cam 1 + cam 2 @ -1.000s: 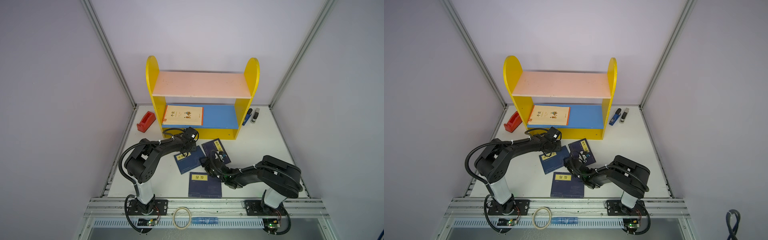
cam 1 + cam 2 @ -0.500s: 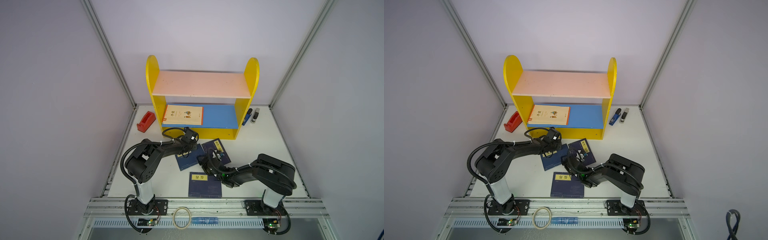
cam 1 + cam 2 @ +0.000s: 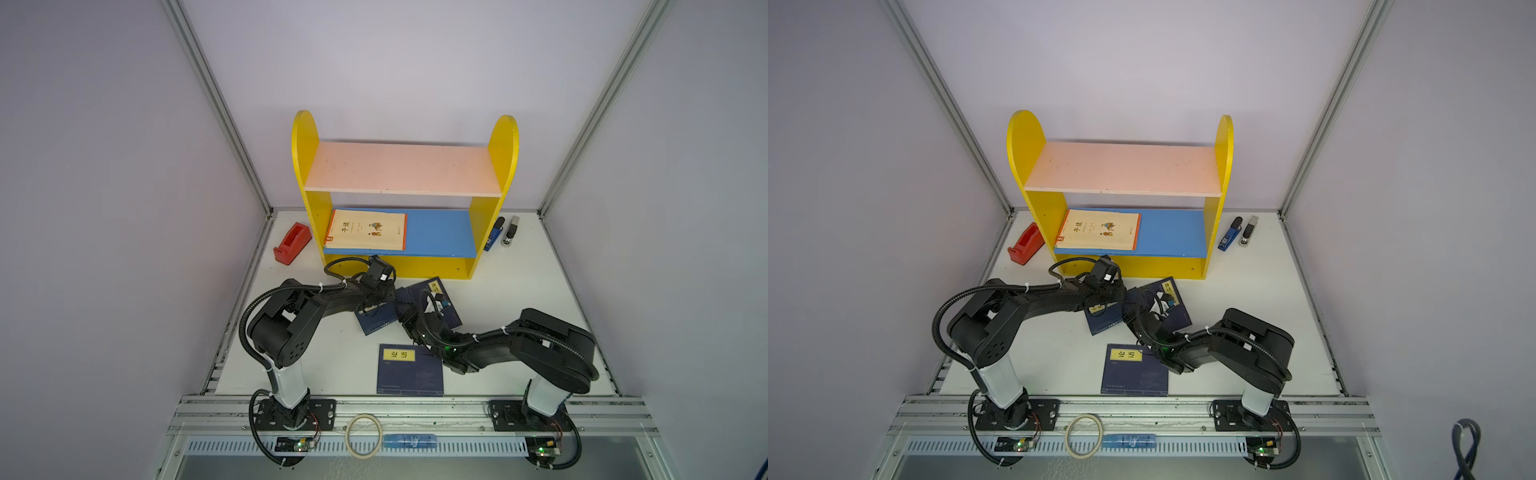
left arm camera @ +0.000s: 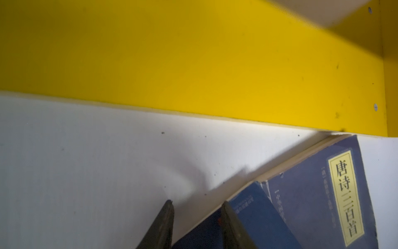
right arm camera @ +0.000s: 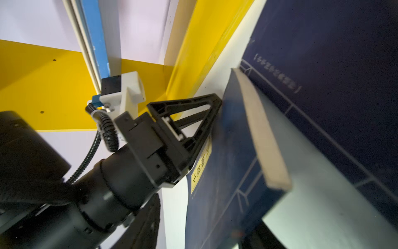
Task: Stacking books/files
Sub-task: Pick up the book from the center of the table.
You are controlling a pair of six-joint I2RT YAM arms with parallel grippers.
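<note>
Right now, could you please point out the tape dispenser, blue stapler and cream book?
Tape dispenser (image 3: 292, 244), in a top view: red body.
Blue stapler (image 3: 493, 235), in a top view: mid-body.
Cream book (image 3: 365, 230), in a top view: cover centre.

Lavender walls (image 3: 415, 62), aluminium corner posts (image 3: 217, 104), white tabletop (image 3: 519, 291), yellow shelf unit (image 3: 301, 166) against back wall; even light.

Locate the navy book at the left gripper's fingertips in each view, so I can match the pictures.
In a top view: navy book, before the yellow shelf, partly under the left gripper.
In a top view: same place.
Left wrist: its corner between the fingers.
Right wrist: cream page edge showing, left gripper on its cover.
Shared landmark: the yellow shelf's front board.
</note>
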